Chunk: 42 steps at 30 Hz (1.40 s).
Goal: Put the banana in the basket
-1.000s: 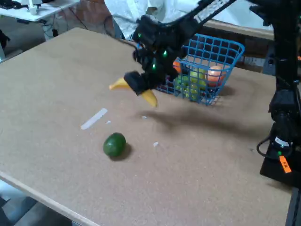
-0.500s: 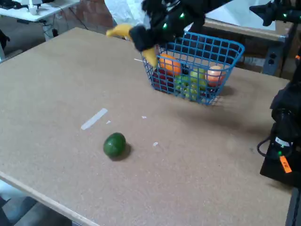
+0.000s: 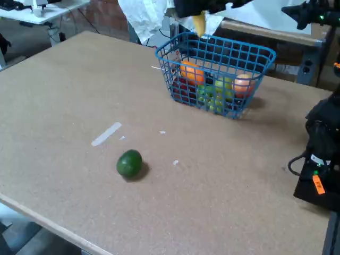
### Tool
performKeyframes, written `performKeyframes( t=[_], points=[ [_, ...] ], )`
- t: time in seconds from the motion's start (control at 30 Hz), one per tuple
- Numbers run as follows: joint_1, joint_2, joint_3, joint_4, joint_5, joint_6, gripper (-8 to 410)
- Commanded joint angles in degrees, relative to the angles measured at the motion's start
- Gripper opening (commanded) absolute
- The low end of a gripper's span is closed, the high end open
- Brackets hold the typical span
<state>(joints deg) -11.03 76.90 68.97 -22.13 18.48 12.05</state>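
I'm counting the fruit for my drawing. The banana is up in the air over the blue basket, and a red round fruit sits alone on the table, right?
Almost. The fixed view shows the banana up above the basket, but the lone round fruit on the table is dark green, not red.

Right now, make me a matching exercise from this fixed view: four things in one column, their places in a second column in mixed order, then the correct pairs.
Things:
1. banana
2. green round fruit
3. orange fruit
4. white strip

Places:
A. lying flat on the table, left of centre
B. inside the blue basket, near its left end
C. hanging at the top edge of the picture, above the basket's rear rim
D. alone on the table, well back from the front edge

Pairs: 1-C, 2-D, 3-B, 4-A
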Motion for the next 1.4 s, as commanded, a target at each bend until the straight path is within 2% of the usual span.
performKeyframes(
  t=[0.0,0.27,0.5,0.63,0.8,1.0,1.27,1.37],
  points=[
    [-9.5,2.2,3.1,-5.5,-4.1,4.9,-1],
    [-17.9,8.3,4.8,-8.5,-9.7,8.4,-1],
    [-20.7,19.7,14.0,-20.3,-10.0,12.4,-1],
    [-21.0,26.1,18.9,-24.4,-10.0,13.0,0],
    [-21.0,30.9,20.3,-23.5,-10.1,13.5,0],
    [-21.0,33.7,20.3,-18.7,-10.1,13.3,0],
    [-21.0,34.1,20.3,-20.5,-8.9,7.2,0],
    [-21.0,34.1,20.3,-20.5,-8.9,7.5,0]
  ],
)
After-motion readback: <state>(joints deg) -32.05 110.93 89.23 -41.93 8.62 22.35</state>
